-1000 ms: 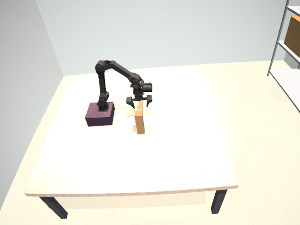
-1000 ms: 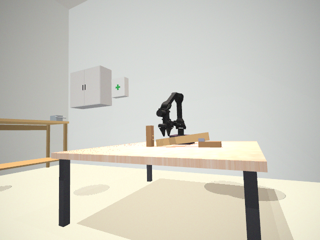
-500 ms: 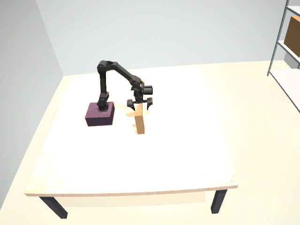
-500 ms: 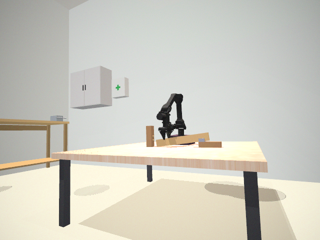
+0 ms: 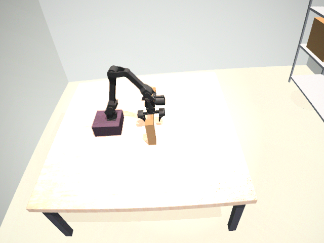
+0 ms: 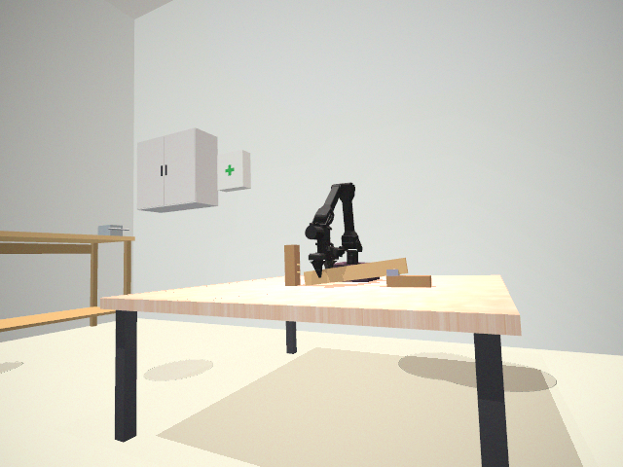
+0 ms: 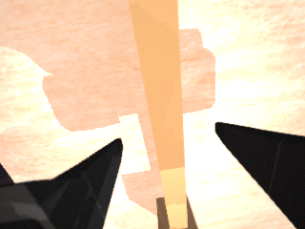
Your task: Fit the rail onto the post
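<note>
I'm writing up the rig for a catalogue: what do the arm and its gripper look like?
The arm is matte black all over, made of slim boxy links with rounded joint housings, on a dark purple block base. The gripper has two black, wedge-shaped fingers tapering to points. No cables or markings are visible.

White wall cabinet (image 6: 176, 169), first-aid box (image 6: 234, 170), wooden side bench (image 6: 65, 236), metal shelving (image 5: 309, 52).
</note>
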Controlling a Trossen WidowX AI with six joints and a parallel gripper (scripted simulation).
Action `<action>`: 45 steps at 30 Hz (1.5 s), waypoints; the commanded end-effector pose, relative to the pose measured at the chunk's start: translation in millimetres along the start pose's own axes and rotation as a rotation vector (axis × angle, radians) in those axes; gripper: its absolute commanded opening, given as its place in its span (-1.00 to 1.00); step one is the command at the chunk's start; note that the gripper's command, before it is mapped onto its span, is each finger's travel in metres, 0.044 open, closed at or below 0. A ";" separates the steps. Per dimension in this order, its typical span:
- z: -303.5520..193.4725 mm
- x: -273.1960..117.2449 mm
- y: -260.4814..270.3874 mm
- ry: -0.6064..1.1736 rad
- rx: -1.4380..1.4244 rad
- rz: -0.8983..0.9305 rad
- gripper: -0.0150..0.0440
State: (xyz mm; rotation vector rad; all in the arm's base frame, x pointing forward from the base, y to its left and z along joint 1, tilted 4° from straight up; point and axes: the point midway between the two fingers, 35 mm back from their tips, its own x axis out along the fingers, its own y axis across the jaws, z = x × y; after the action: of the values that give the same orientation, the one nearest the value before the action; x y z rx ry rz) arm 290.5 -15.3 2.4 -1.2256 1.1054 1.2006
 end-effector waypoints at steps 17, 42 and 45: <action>0.7 15.3 3.5 -0.004 0.005 0.011 0.11; 0.3 13.8 3.5 -0.004 0.005 0.011 -0.49; 0.2 12.2 3.5 -0.004 0.005 0.011 -0.49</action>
State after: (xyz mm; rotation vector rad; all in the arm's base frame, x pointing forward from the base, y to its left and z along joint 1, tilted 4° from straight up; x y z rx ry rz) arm 288.1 -14.4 -12.0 -1.2168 1.1137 1.2073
